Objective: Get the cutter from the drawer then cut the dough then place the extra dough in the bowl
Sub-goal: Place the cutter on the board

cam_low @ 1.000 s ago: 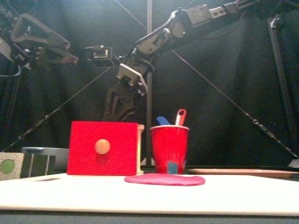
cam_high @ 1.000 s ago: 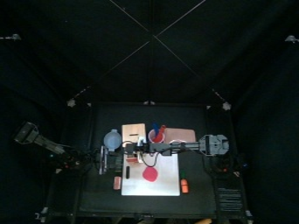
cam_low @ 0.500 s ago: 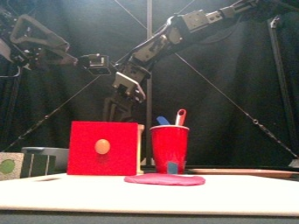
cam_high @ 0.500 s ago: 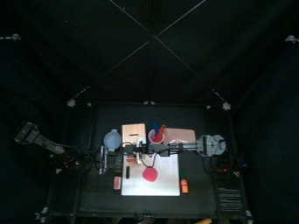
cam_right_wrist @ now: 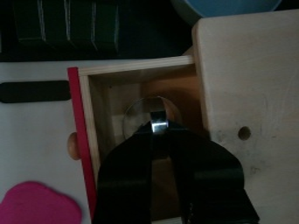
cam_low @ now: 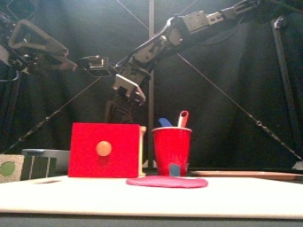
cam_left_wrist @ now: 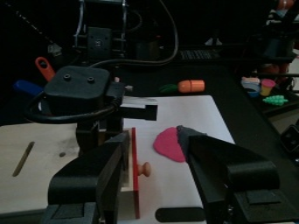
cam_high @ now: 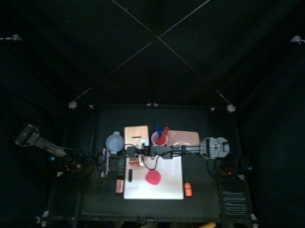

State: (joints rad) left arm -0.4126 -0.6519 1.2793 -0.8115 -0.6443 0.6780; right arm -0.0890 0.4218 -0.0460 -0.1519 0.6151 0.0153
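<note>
Cutter (cam_right_wrist: 156, 112), light, stiff, slippery-looking metal, is being pinched by its thin wire handle in the right gripper (cam_right_wrist: 158, 129) jaws; left gripper (cam_left_wrist: 152, 138) jaws gaping apart.

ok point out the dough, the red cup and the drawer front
dough (cam_low: 167, 183), front view, middle of its near edge
red cup (cam_low: 172, 146), front view, its side wall
drawer front (cam_low: 88, 161), front view, lower left of the panel

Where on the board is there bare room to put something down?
White board: bare in front of the dough and between it and the orange toy. Crowded behind: wooden box, red cup, bowl.
</note>
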